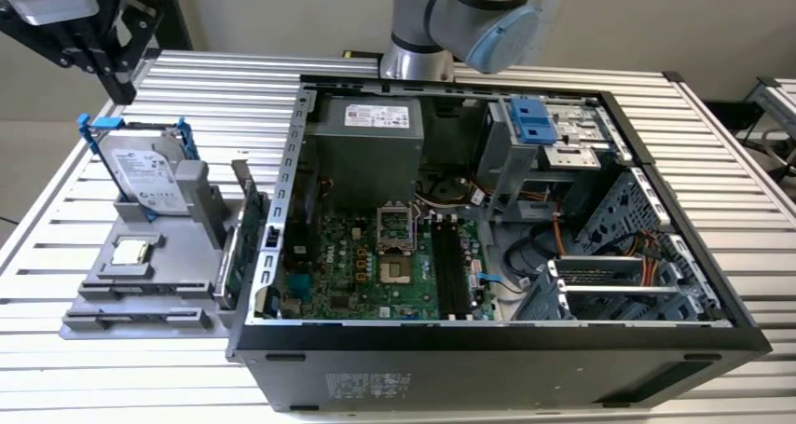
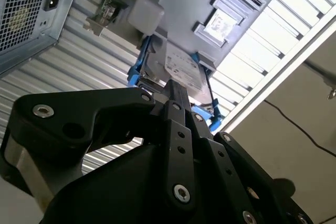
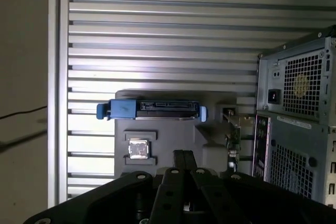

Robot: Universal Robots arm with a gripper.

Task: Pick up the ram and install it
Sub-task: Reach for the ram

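One ram (image 1: 253, 230) stands on edge, long axis prob. left-to-right; claw (image 1: 126, 93) pinched together, holding nothing.

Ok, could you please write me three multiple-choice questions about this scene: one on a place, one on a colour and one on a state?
1. Where is the pincer?
A) inside the computer case
B) high at the exterior view's left, near the hard drive
C) resting on the motherboard

2. The frame around the hard drive is:
A) red
B) yellow
C) blue

3. The computer case is:
A) open
B) closed
C) upside down

Answers: 1 B, it hangs outside the case; 2 C, blue bars flank the silver drive; 3 A, the motherboard lies bare to view.
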